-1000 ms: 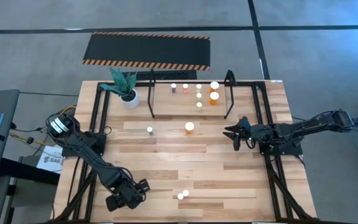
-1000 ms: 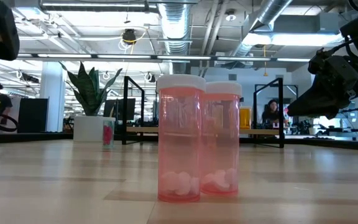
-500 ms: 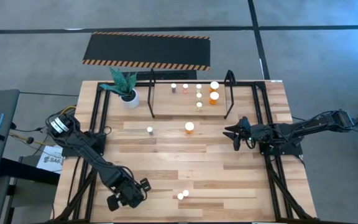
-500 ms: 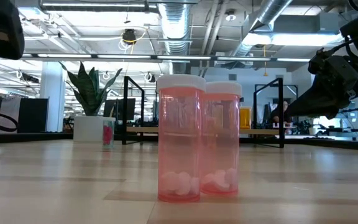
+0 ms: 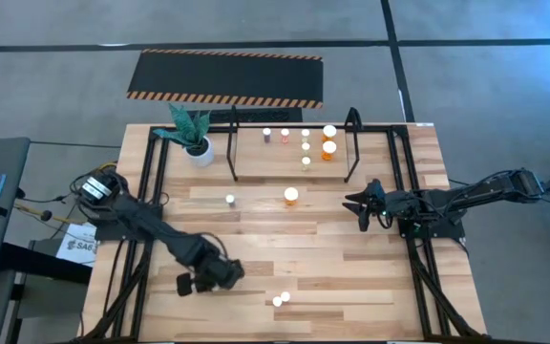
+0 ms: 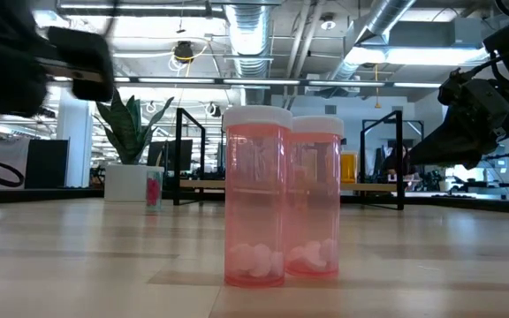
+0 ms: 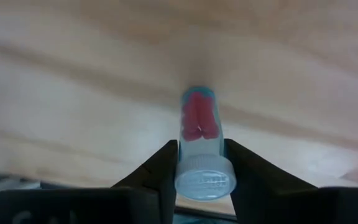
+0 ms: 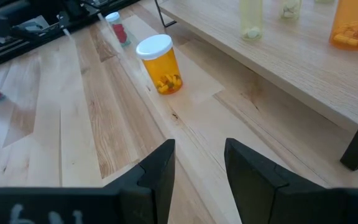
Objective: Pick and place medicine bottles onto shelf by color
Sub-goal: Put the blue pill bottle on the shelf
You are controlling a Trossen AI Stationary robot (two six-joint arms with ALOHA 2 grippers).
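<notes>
Left tool (image 5: 220, 274), lower left of the desk (image 5: 351, 277), pinches a small bottle (image 7: 199, 134) between its fingers (image 7: 165, 163). Right tool (image 5: 359, 203), spread, waits at centre right. Pink bottles (image 5: 281, 299) stand lower centre.

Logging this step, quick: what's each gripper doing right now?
Left gripper: shut on a small bottle with red contents.
Right gripper: open, holding nothing.

Left hand (image 7: 202, 163) clamped on a clear bottle (image 7: 201, 146). White cap nearest the camera; red pills inside. Wood tabletop (image 7: 73, 81) behind.
</notes>
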